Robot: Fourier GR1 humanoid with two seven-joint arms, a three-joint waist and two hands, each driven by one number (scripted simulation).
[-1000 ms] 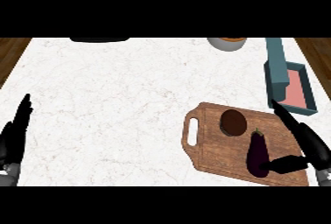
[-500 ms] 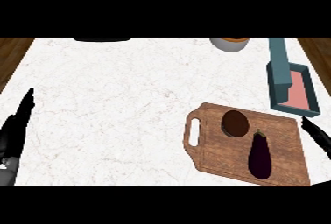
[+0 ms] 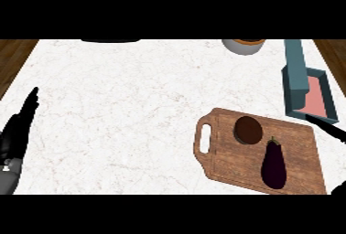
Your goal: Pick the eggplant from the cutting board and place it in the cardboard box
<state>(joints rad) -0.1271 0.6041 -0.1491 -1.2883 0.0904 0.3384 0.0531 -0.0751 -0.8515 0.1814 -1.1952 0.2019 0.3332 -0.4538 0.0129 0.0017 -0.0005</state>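
A dark purple eggplant lies lengthwise on the right part of the wooden cutting board, stem pointing away from me. A round brown disc sits on the board just beyond it. The box is teal with a pink inside and stands behind the board at the right edge. Of my right hand only a straight dark finger shows at the right edge, apart from the eggplant and holding nothing. My left hand rests open at the left edge, fingers up.
A grey bowl with something orange-brown in it stands at the counter's far edge, right of centre. A dark flat object lies at the far edge, left of centre. Wooden floor shows past both sides of the white marble counter.
My right hand has drawn back to the right from beside the eggplant and is now mostly out of view. The eggplant stays on the board. The left hand has barely moved.
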